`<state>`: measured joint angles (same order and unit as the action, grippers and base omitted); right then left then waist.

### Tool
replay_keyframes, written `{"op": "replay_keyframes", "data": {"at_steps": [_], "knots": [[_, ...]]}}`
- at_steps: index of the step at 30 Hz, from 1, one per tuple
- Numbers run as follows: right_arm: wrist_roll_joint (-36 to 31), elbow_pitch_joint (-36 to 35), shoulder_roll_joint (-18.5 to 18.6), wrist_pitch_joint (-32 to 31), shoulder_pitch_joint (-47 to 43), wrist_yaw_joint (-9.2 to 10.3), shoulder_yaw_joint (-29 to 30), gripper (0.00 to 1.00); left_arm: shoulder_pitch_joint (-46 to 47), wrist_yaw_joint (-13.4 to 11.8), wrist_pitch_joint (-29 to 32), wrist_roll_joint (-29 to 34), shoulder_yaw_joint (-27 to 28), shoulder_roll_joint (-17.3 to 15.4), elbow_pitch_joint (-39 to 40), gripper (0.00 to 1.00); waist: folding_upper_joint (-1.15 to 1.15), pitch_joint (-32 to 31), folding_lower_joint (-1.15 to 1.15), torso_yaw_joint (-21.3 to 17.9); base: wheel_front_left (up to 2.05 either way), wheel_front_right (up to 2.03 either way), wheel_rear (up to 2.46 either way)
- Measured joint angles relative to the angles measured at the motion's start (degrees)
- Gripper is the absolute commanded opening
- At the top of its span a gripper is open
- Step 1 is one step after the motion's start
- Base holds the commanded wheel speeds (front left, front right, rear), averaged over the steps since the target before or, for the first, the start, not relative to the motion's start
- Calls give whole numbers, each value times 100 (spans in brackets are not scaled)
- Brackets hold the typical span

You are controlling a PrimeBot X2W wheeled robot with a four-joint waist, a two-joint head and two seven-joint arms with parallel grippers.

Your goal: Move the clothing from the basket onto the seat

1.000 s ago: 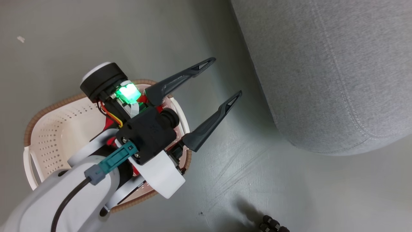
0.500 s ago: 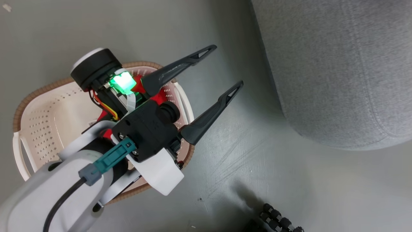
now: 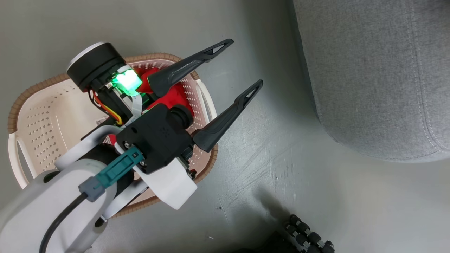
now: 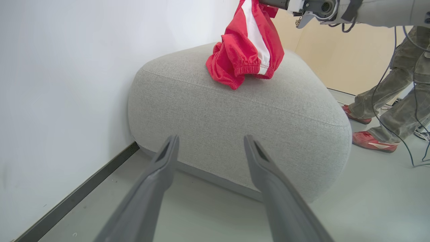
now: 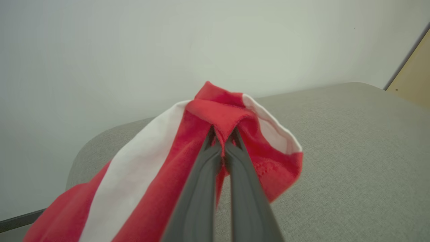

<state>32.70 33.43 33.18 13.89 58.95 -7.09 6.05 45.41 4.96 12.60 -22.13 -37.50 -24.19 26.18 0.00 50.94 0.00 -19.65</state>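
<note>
Right gripper (image 5: 223, 141) clenched on a fold of one red garment (image 5: 215, 114) with white stripe and elastic cuff, hanging bunched over the seat (image 4: 235, 111) top; can't tell if its hem touches. Second red piece (image 3: 172, 96) sits in the basket (image 3: 38, 86), mostly hidden behind the left arm (image 3: 52, 203), shape unreadable. Left gripper (image 3: 245, 62) spread wide, nothing held, fingers over the floor (image 3: 281, 158) between basket and seat, pointing toward the seat.

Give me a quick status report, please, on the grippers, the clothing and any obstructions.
Left gripper open, empty, by basket. Right gripper shut on red garment, over sofa. Second red garment in basket. Person's legs beside sofa.
</note>
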Motion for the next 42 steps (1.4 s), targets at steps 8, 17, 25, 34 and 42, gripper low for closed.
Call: {"op": "replay_keyframes", "data": {"at_steps": [8, 17, 25, 34, 42], "knots": [[0, 372, -210, -143, 271, 0, -14, 0, 23, 31, 1, 8, 4, -68, -5, 100, 0, 99, 0, 16, 0, 0, 0], [-45, 605, -370, -182, 441, 0, -131, 38, 62, 33, -7, 8, 46, -123, -92, 100, 0, 63, 0, -31, 0, 0, 0], [-113, 677, -411, -230, 483, 0, -272, 100, 63, 33, -66, 8, 90, -136, -123, 100, 0, -29, 0, -84, 0, 0, 0], [-346, 721, -461, -238, 369, 0, -359, 100, 56, 30, -237, 10, 163, -143, -204, 100, 0, -207, 0, -130, 0, 0, 0], [-524, 390, -567, -221, 210, 0, -553, 100, -15, -31, -498, 13, 318, -135, -282, 100, 0, -430, 0, -120, 0, 0, 0]]}}
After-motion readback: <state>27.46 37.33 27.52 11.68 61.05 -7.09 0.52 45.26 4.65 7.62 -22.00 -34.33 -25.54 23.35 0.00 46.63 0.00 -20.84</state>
